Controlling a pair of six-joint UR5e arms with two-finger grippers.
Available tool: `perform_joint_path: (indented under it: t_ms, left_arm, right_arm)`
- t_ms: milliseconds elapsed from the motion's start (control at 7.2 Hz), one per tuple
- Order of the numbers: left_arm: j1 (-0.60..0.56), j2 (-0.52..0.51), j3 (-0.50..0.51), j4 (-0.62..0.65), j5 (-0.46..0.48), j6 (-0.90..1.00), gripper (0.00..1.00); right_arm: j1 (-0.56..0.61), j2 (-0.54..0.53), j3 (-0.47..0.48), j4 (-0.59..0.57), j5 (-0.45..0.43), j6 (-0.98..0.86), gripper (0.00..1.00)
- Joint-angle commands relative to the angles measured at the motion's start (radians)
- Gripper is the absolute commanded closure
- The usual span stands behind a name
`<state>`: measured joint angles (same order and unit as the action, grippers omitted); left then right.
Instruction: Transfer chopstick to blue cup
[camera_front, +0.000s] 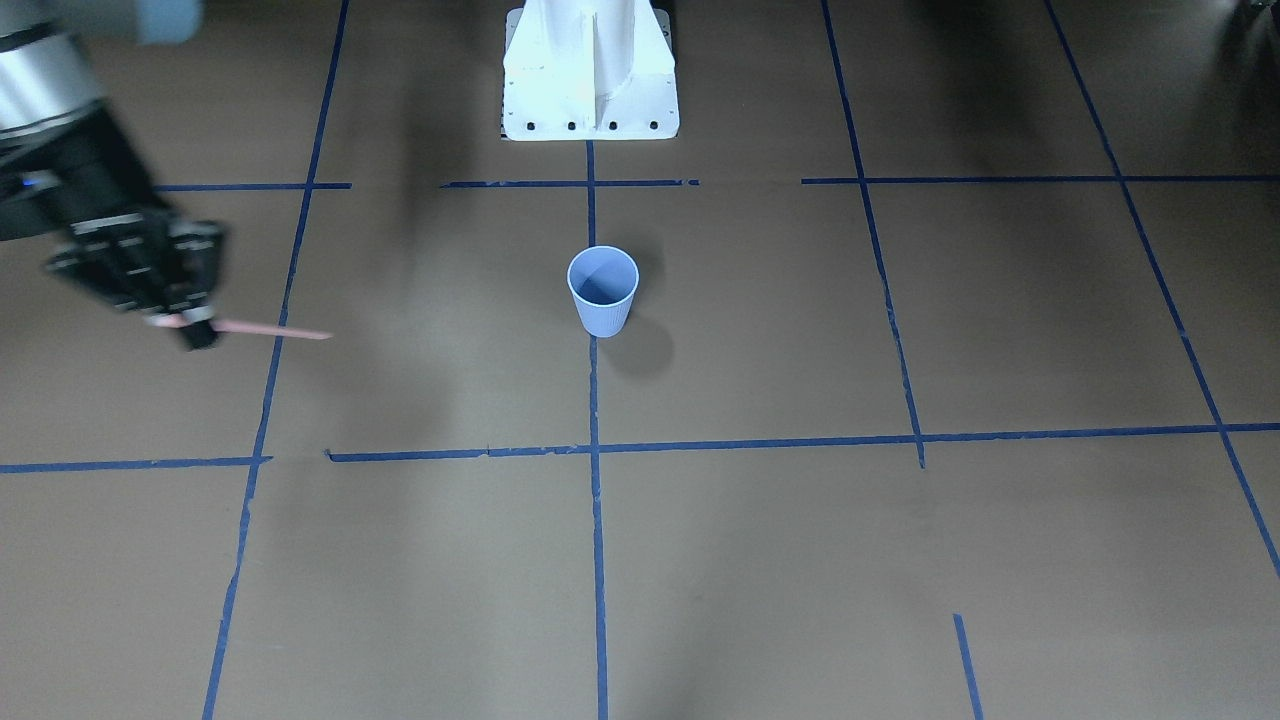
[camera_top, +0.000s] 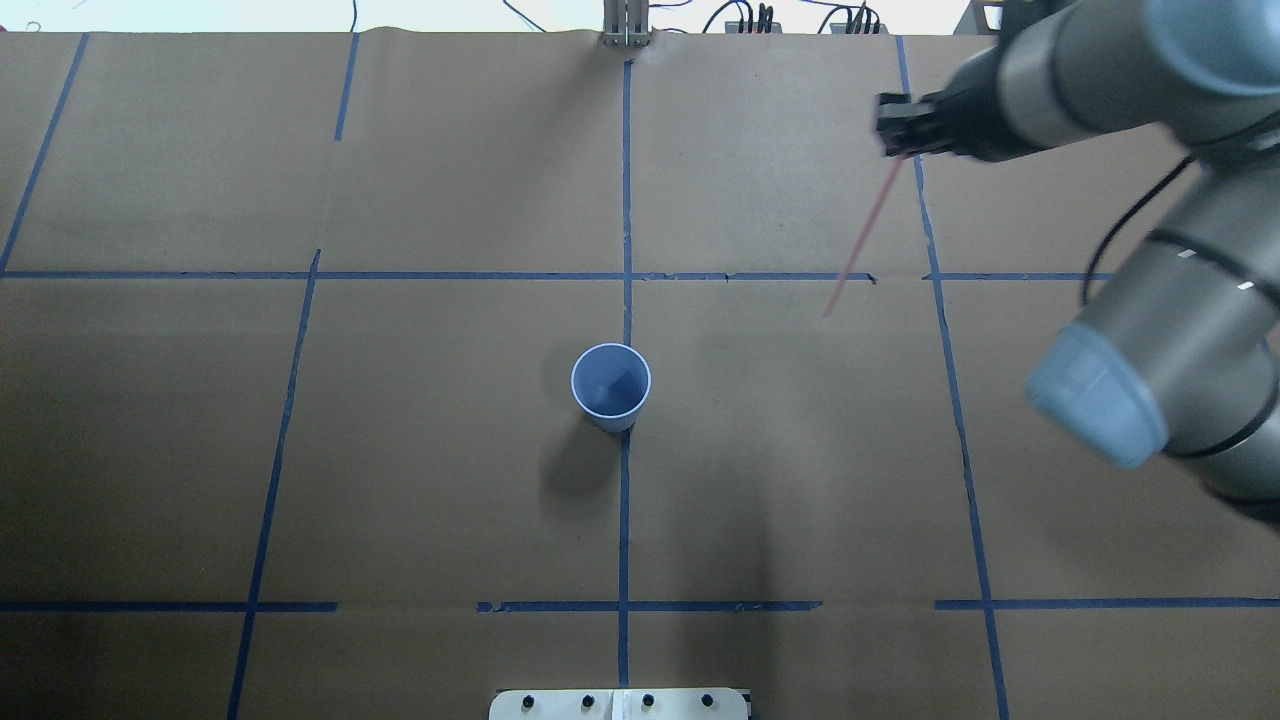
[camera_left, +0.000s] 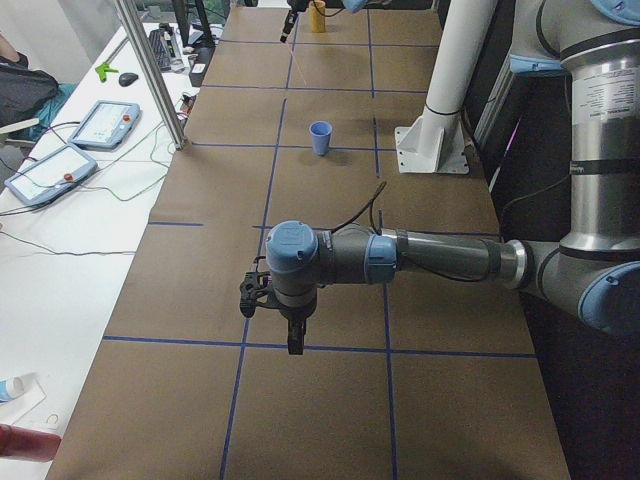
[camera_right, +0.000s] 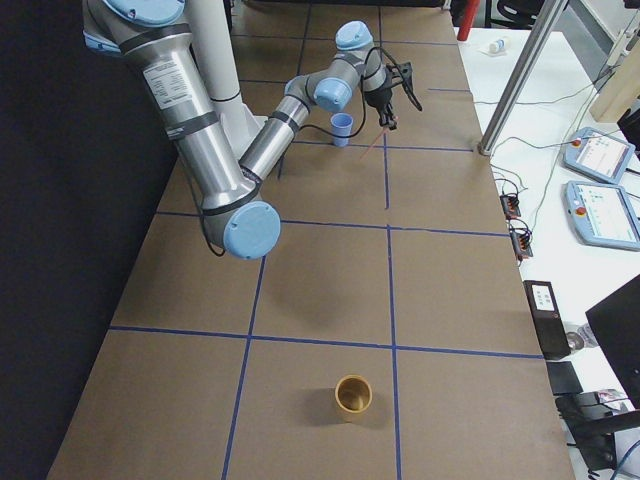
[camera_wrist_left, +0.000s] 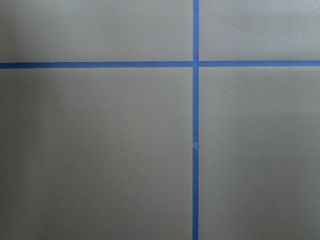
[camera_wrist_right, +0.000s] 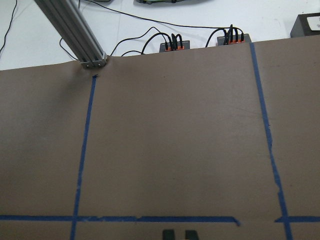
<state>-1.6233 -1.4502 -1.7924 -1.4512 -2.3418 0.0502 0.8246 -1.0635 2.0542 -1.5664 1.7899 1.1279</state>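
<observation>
Over the table (camera_top: 400, 150), right arm (camera_top: 1080, 60) outstretched, right claw (camera_top: 895, 148) pinching chopstick (camera_top: 862, 238), blue cup (camera_top: 611, 385) well apart

I can read nothing in any of these views. The sticker on my right arm (camera_right: 168, 78) carries lines of print, too small to make out. The same kind of label on my left arm (camera_left: 603, 100) is just as illegible. The black box (camera_right: 543, 300) beside the table has a white label on top, but it blurs into a pale patch. The teach pendants (camera_right: 603, 158) on the side table show lit screens with coloured blocks; I cannot resolve a single word or number on them.
</observation>
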Motion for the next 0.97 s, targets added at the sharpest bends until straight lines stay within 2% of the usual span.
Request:
perform_joint_path:
  t_ms: [0,278,556,694,833]
  left_arm:
    - [0.002,-0.001,0.001,0.0,-0.001,-0.003,0.0]
    - [0.002,-0.001,0.001,0.0,-0.001,-0.003,0.0]
    - [0.008,-0.001,0.001,0.0,-0.001,-0.003,0.0]
    - [0.008,-0.001,0.001,0.0,-0.001,-0.003,0.0]
    - [0.008,-0.001,0.001,0.0,-0.001,-0.003,0.0]
  right_arm:
    - [-0.2,0.146,-0.017,-0.069,-0.203,0.185,1.0]
    - [-0.209,0.2,-0.022,-0.148,-0.205,0.22,1.0]
    - [-0.223,0.211,-0.023,-0.152,-0.208,0.243,1.0]
    - [-0.237,0.226,-0.037,-0.15,-0.224,0.275,1.0]
    - [-0.275,0.238,-0.054,-0.15,-0.278,0.277,1.0]
